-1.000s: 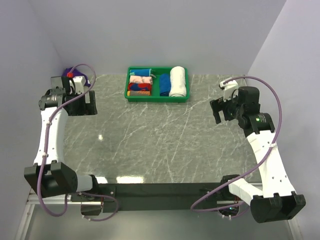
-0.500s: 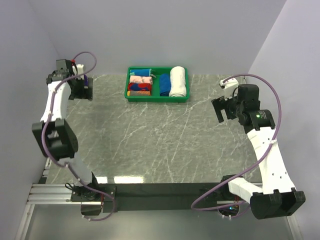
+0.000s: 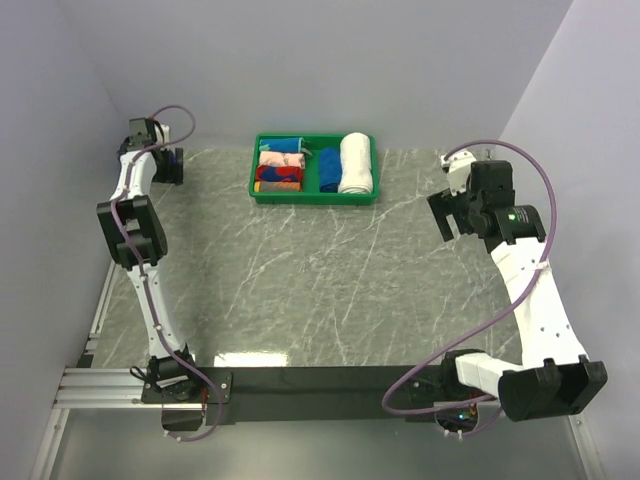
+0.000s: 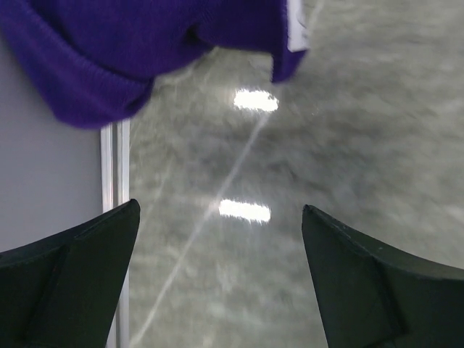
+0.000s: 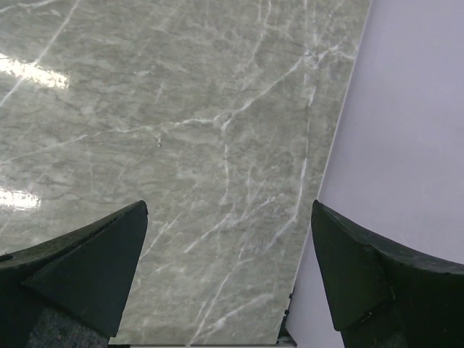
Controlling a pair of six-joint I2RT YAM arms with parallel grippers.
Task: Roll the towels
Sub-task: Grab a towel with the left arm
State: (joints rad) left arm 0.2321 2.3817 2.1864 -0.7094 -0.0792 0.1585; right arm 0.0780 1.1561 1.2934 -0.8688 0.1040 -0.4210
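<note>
The left gripper (image 4: 219, 210), spread wide, has reached farther back-left, seemingly just short of the soft deep-purple cloth towel (image 4: 130, 43); the right gripper (image 5: 228, 206) is likewise spread.

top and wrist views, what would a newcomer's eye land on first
The green tray at the table's far edge, packed with colourful rolled towels, stands out first. Then the purple towel, bunched in the far left corner, just ahead of the open left gripper.
</note>
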